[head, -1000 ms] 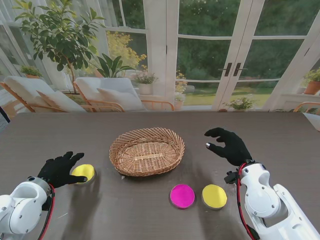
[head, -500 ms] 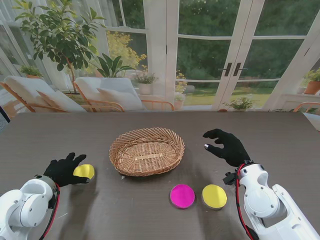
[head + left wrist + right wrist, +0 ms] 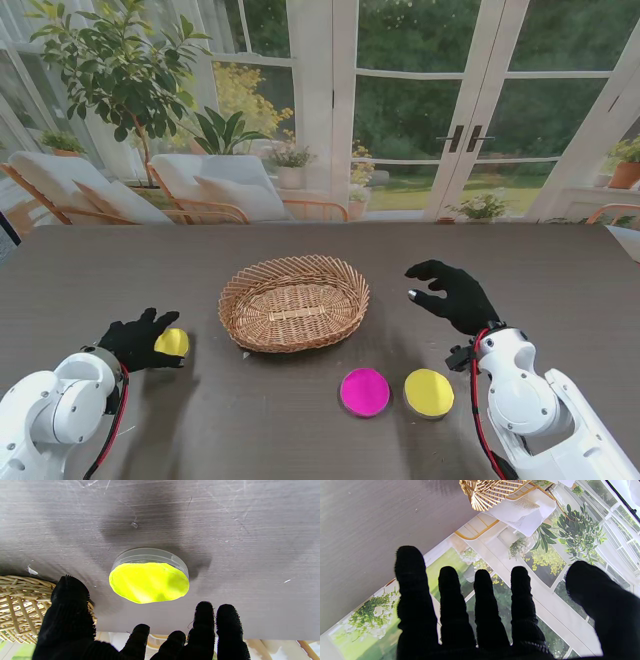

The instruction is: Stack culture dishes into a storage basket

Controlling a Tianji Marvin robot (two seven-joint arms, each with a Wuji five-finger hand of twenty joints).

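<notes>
A wicker basket (image 3: 294, 300) stands mid-table with nothing in it. A yellow culture dish (image 3: 172, 342) lies on the table to its left. My left hand (image 3: 140, 341) hovers over that dish's near side, fingers spread and open; the left wrist view shows the yellow dish (image 3: 149, 579) flat on the table just past the fingertips (image 3: 204, 610), untouched. A magenta dish (image 3: 365, 391) and a second yellow dish (image 3: 429, 392) lie nearer to me, right of the basket. My right hand (image 3: 455, 294) floats open above the table, farther from me than those two dishes, holding nothing.
The dark wood table (image 3: 560, 270) runs to a far edge with glass doors, plants and lounge chairs behind it. The basket's rim (image 3: 480, 495) shows in the right wrist view. A white object (image 3: 628, 238) sits at the far right corner.
My left hand has come down toward the yellow dish, covering more of it, fingers still open. The right hand has barely shifted. The dishes have not moved.
</notes>
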